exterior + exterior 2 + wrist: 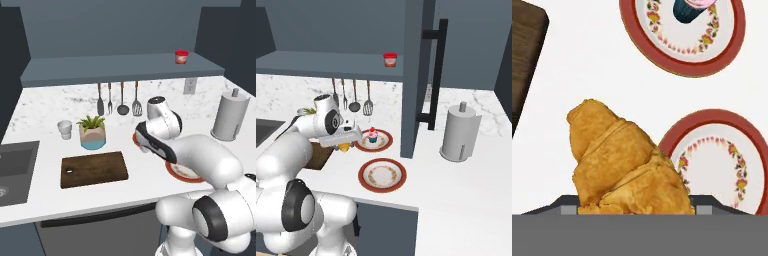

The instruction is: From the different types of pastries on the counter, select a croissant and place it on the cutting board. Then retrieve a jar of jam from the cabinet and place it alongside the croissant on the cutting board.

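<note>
Croissant (624, 162) sits large and golden at the pincer (634, 210), closed on it and holding it above the white worktop (587, 65); in the right base view a yellow bit (344, 147) shows under the hand, beside the cupcake (372, 135) on its plate (385, 145); a second plate (382, 175) lies bare nearer the robot; board (93, 169) lies left of the arm, with nothing on it; jam jar (181, 57) stands on the cabinet shelf (120, 67); plant (92, 132) and cup (64, 129) stand behind the board.
</note>
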You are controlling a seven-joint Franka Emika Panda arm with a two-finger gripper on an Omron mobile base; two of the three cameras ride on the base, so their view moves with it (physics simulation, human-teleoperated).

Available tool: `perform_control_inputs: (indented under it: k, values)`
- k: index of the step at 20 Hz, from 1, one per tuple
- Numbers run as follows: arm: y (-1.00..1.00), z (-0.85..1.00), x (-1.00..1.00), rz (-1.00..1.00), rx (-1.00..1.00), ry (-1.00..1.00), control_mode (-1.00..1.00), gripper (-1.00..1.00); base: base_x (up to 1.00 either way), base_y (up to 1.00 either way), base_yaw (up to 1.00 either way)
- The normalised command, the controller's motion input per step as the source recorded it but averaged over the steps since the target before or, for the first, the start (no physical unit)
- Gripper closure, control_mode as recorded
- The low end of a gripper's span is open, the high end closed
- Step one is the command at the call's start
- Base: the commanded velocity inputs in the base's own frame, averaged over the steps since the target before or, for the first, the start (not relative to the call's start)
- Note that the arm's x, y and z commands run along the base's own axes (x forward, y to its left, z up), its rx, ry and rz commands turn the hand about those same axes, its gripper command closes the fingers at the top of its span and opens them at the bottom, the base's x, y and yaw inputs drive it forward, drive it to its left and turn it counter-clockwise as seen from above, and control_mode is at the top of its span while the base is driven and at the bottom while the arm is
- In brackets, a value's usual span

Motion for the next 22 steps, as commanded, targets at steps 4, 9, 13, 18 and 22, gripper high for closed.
perform_control_inputs:
  k: [4, 9, 13, 18, 22]
  values:
    - [0.86, 0.0, 0.07, 0.0, 0.0, -0.05, -1.0, 1.0, 0.0, 0.0, 0.0]
    - [0.75, -0.05, 0.01, 0.0, 0.11, -0.09, -1.0, 1.0, 0.0, 0.0, 0.0]
    - [0.53, -0.21, 0.15, 0.0, 0.16, -0.07, -1.0, 1.0, 0.0, 0.0, 0.0]
    - [0.47, -0.45, 0.27, 0.0, 0.2, -0.06, -1.0, 1.0, 0.0, 0.0, 0.0]
    - [0.46, -0.23, 0.37, 0.0, 0.12, -0.07, -1.0, 1.0, 0.0, 0.0, 0.0]
